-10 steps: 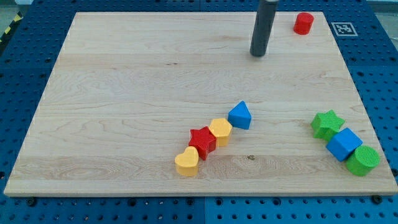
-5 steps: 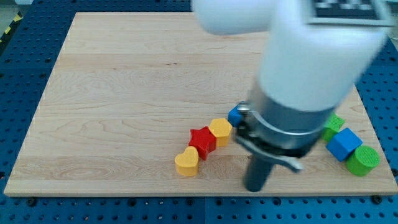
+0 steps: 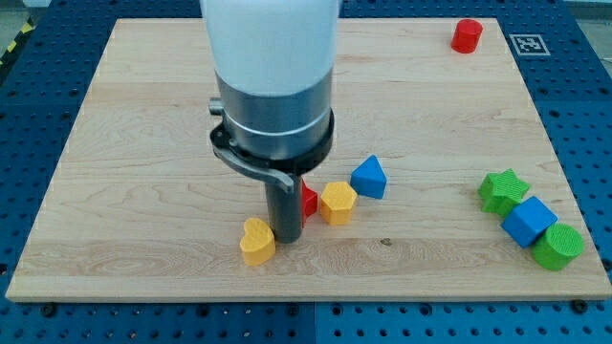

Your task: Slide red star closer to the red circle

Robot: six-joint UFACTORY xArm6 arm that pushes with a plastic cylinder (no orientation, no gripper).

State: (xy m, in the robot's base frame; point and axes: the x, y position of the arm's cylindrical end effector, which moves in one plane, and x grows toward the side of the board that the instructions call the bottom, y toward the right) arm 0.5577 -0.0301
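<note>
My tip (image 3: 286, 236) rests on the wooden board (image 3: 143, 143) near the view's bottom centre, just to the right of the yellow heart block (image 3: 256, 241) and touching or nearly touching it. The rod is a bare pusher with no fingers to open or close. The red star (image 3: 309, 199) sits directly behind the rod, mostly hidden, with only a sliver showing at the rod's right edge, against the yellow hexagon block (image 3: 338, 203). A blue triangular block (image 3: 369, 178) lies just up and right of the hexagon. The red circle (image 3: 467, 35), a short cylinder, stands far off at the view's top right. At the right edge cluster a green star (image 3: 503, 189), a blue cube (image 3: 528, 221) and a green cylinder (image 3: 557, 247).
</note>
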